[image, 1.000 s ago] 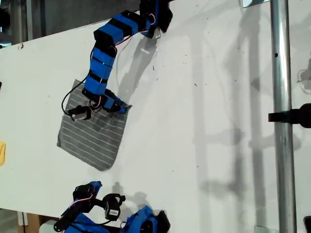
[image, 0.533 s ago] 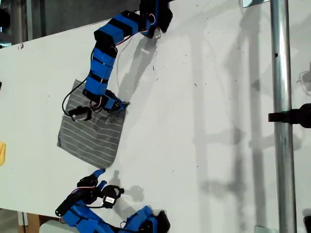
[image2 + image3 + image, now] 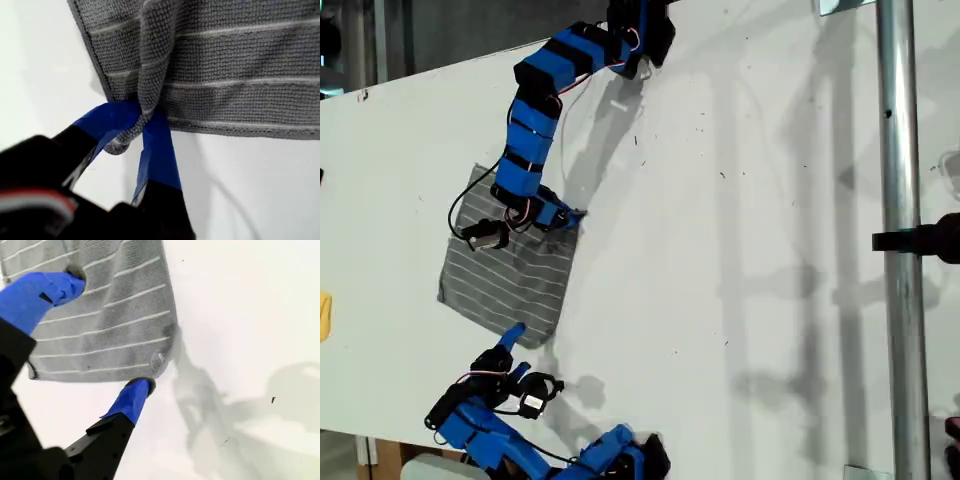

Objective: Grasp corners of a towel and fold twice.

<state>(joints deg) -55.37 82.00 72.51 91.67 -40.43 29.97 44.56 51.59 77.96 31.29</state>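
Blue-shelled arms (image 3: 532, 120), black joints, blue-taped fingertips (image 3: 134, 396), apparently thin cables.

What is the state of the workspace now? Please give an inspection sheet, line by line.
Surface: white table, a few dark specks.
Job's things: grey striped towel, lying mostly flat, one corner bunched.
Clutter: small yellow object at the exterior view's left edge.
Grippers: my first gripper shut on the corner; my second gripper open, straddling the towel's edge.
Cables: black cable looping over the towel.
Surroundings: metal pole with black clamp.
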